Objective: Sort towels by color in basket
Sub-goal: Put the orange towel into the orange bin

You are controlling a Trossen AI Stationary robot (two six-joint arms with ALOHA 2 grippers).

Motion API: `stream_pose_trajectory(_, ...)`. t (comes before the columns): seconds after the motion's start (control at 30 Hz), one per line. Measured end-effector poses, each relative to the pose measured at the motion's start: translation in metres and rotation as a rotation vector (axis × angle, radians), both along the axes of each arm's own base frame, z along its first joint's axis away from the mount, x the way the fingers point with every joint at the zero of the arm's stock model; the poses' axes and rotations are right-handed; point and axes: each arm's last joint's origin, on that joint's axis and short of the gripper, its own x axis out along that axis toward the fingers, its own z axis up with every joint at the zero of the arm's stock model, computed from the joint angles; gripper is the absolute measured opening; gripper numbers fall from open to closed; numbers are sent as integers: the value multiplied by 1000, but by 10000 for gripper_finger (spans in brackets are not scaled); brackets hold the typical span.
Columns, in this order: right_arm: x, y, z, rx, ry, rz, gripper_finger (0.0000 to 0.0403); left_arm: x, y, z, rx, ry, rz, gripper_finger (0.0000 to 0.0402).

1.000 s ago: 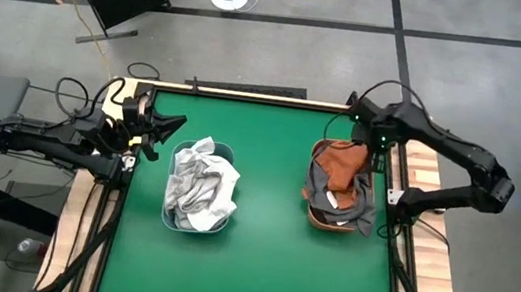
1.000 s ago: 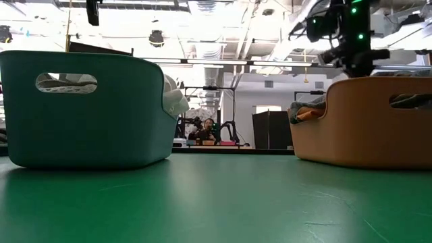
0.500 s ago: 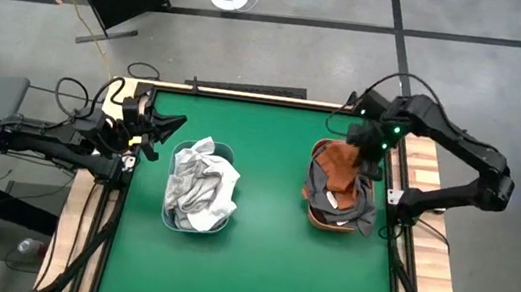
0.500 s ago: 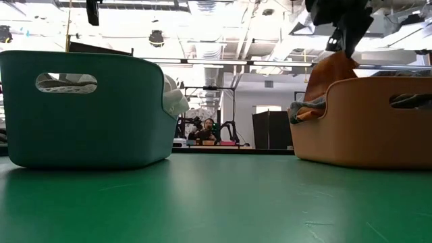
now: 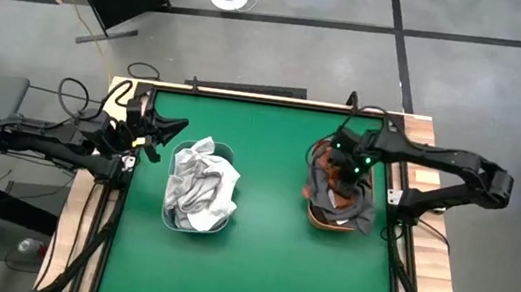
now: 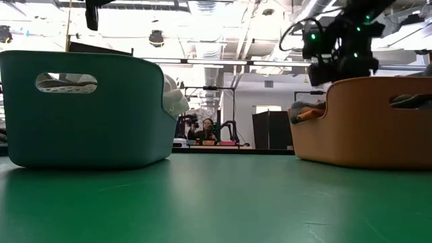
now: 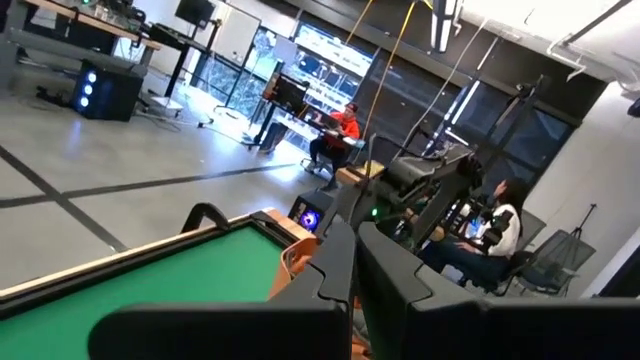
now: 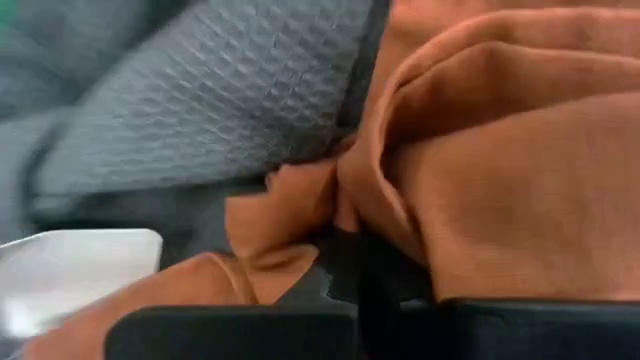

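Right gripper (image 5: 338, 172) is now low over the orange basket (image 5: 314, 212) at the right of the high frame. One second ago it sat above the basket's far edge; half a second ago it held the rust-orange towel (image 5: 333, 176) raised, the cloth showing above the rim in the low view. Now the towel is back down inside the basket and the gripper is down with it.

Right wrist view: the fingers (image 8: 350, 262) are closed to a very thin line, with rust-orange cloth (image 8: 480, 170) bunched directly against them and dark grey waffle towel (image 8: 250, 90) beside. I read this as closed on a fold of the orange towel, though the contact itself is partly hidden by cloth.

Dark grey towel (image 5: 353, 211) drapes over the lower part of the orange basket. A white tag or label (image 8: 70, 270) shows beneath the cloth.

Left gripper (image 5: 157, 130) waits at the left table edge, just beside the teal basket (image 5: 170, 217), unchanged over the last second. Wrist view shows its fingers (image 7: 340, 280) pressed together, holding nothing.

Teal basket holds the white and light grey towels (image 5: 201, 185), heaped above its rim. Green table (image 5: 256, 256) carries no loose towels.

Judgement: the lift-and-lower looks like tucking the orange towel into place with the dark cloths. Sorting appears nearly finished; release and withdrawal remain.
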Motion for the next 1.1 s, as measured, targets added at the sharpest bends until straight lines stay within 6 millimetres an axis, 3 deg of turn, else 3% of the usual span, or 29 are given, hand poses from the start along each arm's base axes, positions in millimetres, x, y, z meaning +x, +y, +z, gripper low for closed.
stream_pose_trajectory(0.13, -10, 4, -16, 9, 72, -22, 33, 0, 0, 0, 4, 1, 1, 8)
stream_pose_trajectory(0.3, -12, 4, -4, 25, 135, -22, 61, 0, 0, 0, 7, 2, 1, 8)
stream_pose_trajectory(0.57, -3, -6, 58, -20, 65, -2, 145, 0, 0, 0, 7, 1, 1, 8)
stream_pose_trajectory(0.73, -14, -7, 105, -2, 98, -32, 220, 0, 0, 1, -15, -15, -3, 8)
stream_pose_trajectory(0.83, -18, 2, 125, 35, 93, 11, 249, 0, 0, 1, -27, -22, -13, 8)
stream_pose_trajectory(0.93, -17, 20, 132, 86, 5, 135, 254, 0, -1, 1, -27, -23, -29, 8)
stream_pose_trajectory(1.1, -18, 58, 114, 102, 61, 424, 247, -1, -1, 1, -32, -31, -56, 8)
